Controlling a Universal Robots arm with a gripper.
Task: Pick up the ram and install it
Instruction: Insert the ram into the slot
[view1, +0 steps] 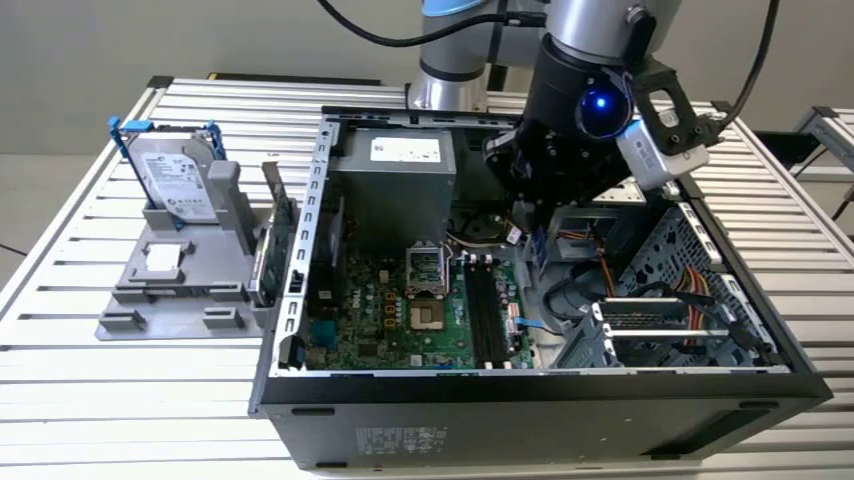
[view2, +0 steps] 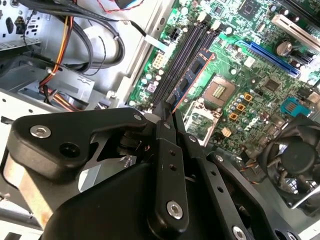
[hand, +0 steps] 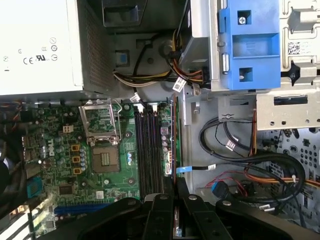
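In the exterior view my gripper (view1: 527, 190) hangs inside the open computer case (view1: 534, 400), at about one o'clock from the motherboard (view1: 400, 310). In the second wrist view the fingers (view2: 167, 117) are closed on one end of the ram (view2: 192, 75), held edge-on above the black slots (view2: 177, 62). I judge it light, stiff and fragile, best held by its edges. In the first wrist view the cables (hand: 240, 150) stand close at three o'clock, so room is narrow.

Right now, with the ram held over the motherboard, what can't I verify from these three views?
1. Second wrist view: the hand covers the gripped end of the ram.
2. First wrist view: the ram is seen edge-on, so whether it touches the slots cannot be judged.
3. Exterior view: the arm's wrist hides the grip.
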